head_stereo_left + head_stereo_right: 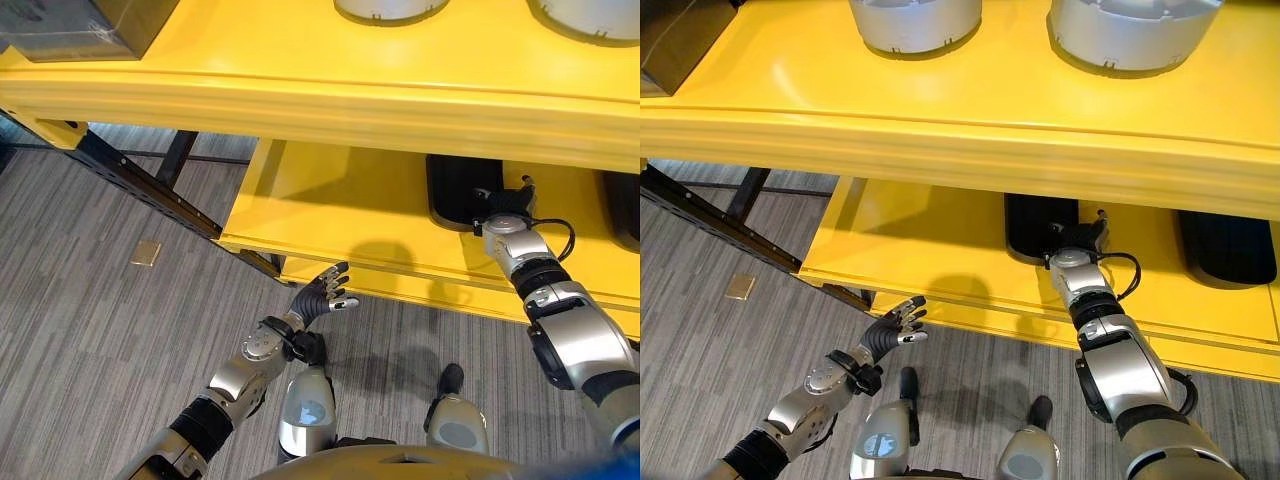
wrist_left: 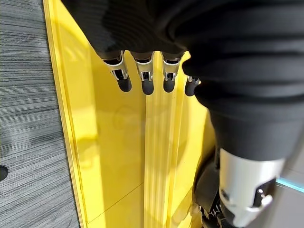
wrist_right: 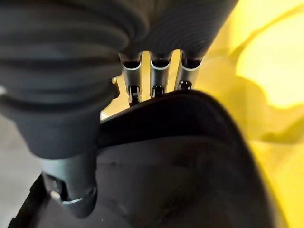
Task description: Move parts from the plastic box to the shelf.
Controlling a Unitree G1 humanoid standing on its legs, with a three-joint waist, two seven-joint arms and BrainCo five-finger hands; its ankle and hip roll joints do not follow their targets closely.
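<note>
A wide yellow metal shelf unit (image 1: 970, 130) spans both eye views, with an upper deck and a lower deck set back beneath it. On the upper deck stand two round silver-grey metal housings (image 1: 915, 22), shown nearly whole in the right eye view and only as bottom rims in the left eye view. Both eye views show the corner of a clear grey plastic box (image 1: 80, 25) at the deck's far left. On the lower deck lie two flat black moulded parts: the black part nearer the middle (image 1: 1038, 225) and a second black part to its right (image 1: 1230, 248).

The right hand (image 1: 1076, 240) reaches onto the lower deck at the nearer black part's front edge. Its wrist view shows the fingers (image 3: 156, 71) going over the part's rim with the thumb below, the hand open around it; the tips are hidden.

The left hand (image 1: 322, 293) hangs below the shelf's front lip over grey striped carpet (image 1: 90, 330), fingers spread and holding nothing. A small tan square (image 1: 146, 253) lies on the carpet.
</note>
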